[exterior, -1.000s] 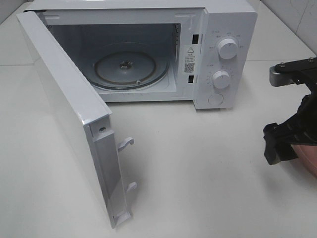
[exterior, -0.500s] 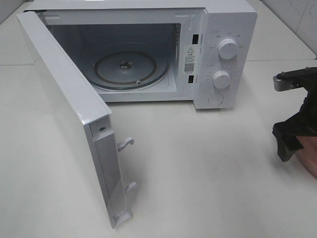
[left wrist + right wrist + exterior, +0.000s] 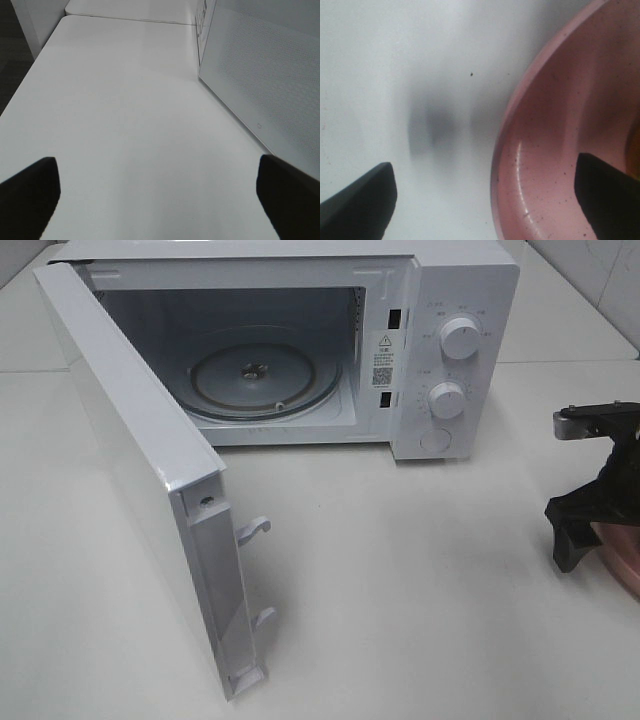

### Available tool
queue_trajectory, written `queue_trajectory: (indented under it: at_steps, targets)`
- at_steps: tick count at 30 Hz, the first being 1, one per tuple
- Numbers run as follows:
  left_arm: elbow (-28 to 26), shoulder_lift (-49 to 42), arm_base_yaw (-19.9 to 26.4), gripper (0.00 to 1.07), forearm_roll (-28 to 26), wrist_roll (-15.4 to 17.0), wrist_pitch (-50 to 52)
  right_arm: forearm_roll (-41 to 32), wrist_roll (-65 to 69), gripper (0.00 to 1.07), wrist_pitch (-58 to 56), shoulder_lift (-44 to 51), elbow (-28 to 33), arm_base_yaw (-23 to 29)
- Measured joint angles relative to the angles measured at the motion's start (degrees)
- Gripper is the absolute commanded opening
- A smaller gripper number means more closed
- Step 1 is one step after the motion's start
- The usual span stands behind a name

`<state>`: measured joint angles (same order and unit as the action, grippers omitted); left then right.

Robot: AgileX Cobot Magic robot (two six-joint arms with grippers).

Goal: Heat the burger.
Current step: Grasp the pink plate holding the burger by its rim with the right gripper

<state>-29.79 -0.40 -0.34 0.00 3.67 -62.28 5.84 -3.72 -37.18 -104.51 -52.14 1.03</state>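
Where the burger is: not clear in any view; a tan sliver (image 3: 636, 159) at the edge of the right wrist view, over the pink plate's inside, may be its bun, but I cannot tell.
Pink plate (image 3: 555, 120): on the bench (image 3: 420, 590), at the far right edge of the high view, to the right of the microwave and apart from it; mostly cut off.
Right gripper (image 3: 482, 197): released, jaws spread wide astride the plate's rim, one finger (image 3: 357, 200) over the bare bench and the other over the plate's inside; grasping nothing.
Left gripper (image 3: 160, 200): released and empty, both fingers wide apart above bare bench, the outer face of the microwave door just beside it.
Microwave (image 3: 440, 280): white, at the back of the bench, two round knobs on its right panel.
Door (image 3: 140, 460): swung fully open toward the left.
Glass turntable (image 3: 265, 375): bare inside the cavity.
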Motion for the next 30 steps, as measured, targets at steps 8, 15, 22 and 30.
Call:
queue_trajectory:
  at_steps: [8, 15, 22, 30]
  targets:
    - [0.0, 0.0, 0.0, 1.02, 0.0, 0.0, 0.0, -1.9, -2.5, 0.89, 0.5, -2.9, -0.1, -0.1]
    - [0.0, 0.0, 0.0, 1.02, 0.0, 0.0, 0.0, -3.4, -3.4, 0.84, 1.9, -3.4, -0.1, -0.1]
    - [0.0, 0.0, 0.0, 1.02, 0.0, 0.0, 0.0, -3.8, -5.9, 0.61, 1.9, -3.4, -0.2, -0.1]
    - [0.0, 0.0, 0.0, 1.02, 0.0, 0.0, 0.0, -3.8, -6.5, 0.17, 0.9, -3.4, -0.2, -0.9]
